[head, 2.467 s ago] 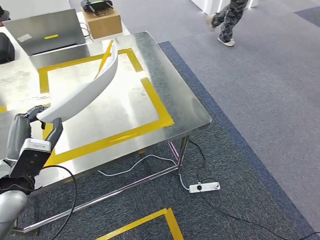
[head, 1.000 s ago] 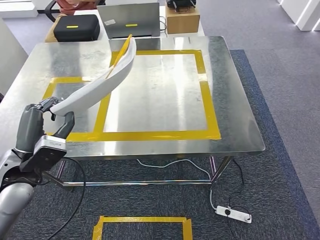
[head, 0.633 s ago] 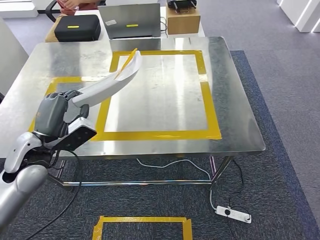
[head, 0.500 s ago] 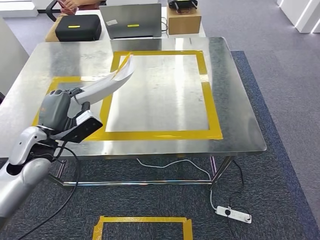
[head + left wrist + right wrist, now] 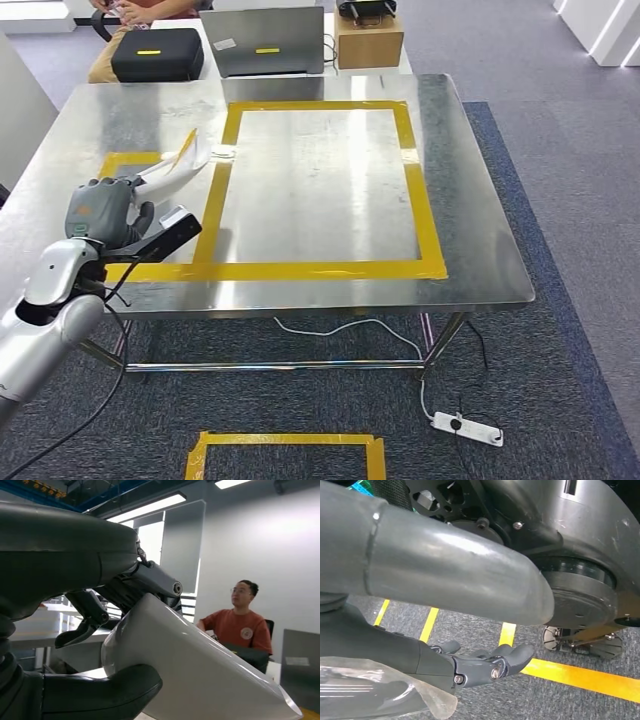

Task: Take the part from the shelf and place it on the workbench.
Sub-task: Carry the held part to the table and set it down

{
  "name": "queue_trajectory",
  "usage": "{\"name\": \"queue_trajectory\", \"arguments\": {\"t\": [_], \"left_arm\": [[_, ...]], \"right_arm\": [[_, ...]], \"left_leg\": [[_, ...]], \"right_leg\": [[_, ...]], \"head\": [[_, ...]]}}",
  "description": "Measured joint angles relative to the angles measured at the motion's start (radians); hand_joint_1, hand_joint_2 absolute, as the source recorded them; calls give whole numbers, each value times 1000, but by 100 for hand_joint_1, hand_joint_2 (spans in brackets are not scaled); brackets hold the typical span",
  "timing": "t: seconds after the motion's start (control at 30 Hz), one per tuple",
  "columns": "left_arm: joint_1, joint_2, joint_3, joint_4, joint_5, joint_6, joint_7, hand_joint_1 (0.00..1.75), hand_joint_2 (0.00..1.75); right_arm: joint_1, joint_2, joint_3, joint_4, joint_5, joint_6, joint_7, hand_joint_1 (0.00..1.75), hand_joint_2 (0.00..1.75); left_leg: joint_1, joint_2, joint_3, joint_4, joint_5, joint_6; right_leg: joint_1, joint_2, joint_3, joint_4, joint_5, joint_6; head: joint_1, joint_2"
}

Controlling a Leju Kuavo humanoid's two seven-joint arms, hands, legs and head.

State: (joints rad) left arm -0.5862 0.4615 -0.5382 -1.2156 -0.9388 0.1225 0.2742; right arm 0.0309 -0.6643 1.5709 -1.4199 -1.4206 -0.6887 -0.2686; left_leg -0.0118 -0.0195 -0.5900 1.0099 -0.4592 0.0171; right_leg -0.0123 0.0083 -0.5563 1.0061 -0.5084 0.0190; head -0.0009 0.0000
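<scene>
One robot hand matters here: left robot hand, middle left of the head frame, fingers wrapped around the near end of the white part. Left wrist view confirms the grip: thumb under, dark fingers over the top of the part.

Part location: over the left side of the bench, above the smaller yellow tape outline at the left of the frame. Whether touching the steel or just clear of it — cannot tell; looks very low.

Long axis: runs from the robot hand up and to the right in the head frame, toward the far side of the bench. Free tip ending just beside the left edge of the big yellow tape rectangle. Thin yellow strip visible along the far tip.

Right robot hand: hanging low over carpet and yellow floor tape in its wrist view, fingers partly curled, gripping nothing. Well away from the part, so not a candidate for the set-down.

Judgement: placement step, nearly done. Coming move probably a short lowering along the hand's current line, then opening the fingers. With the grip at one end only, far tip likely to land first or swing; worth keeping the axis flat to the bench before letting go.

Beyond the bench, upper frame: black case, laptop, cardboard box, seated person.
</scene>
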Motion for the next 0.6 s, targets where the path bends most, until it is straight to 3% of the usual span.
{"name": "queue_trajectory", "arguments": {"t": [0.57, 0.6], "left_arm": [[42, 12, 23, 129, -69, 7, 21, 175, 175], [45, 12, 24, 133, -72, 6, 21, 131, 175]], "right_arm": [[-13, 7, 0, 23, 14, 21, 17, 0, 0], [-13, 8, 0, 24, 14, 22, 18, 0, 0]], "left_leg": [[0, 0, -1, 0, 0, 0], [0, 0, -1, 0, 0, 0]], "right_leg": [[0, 0, 0, 0, 0, 0], [0, 0, 0, 0, 0, 0]], "head": [[0, 0], [0, 0]]}}
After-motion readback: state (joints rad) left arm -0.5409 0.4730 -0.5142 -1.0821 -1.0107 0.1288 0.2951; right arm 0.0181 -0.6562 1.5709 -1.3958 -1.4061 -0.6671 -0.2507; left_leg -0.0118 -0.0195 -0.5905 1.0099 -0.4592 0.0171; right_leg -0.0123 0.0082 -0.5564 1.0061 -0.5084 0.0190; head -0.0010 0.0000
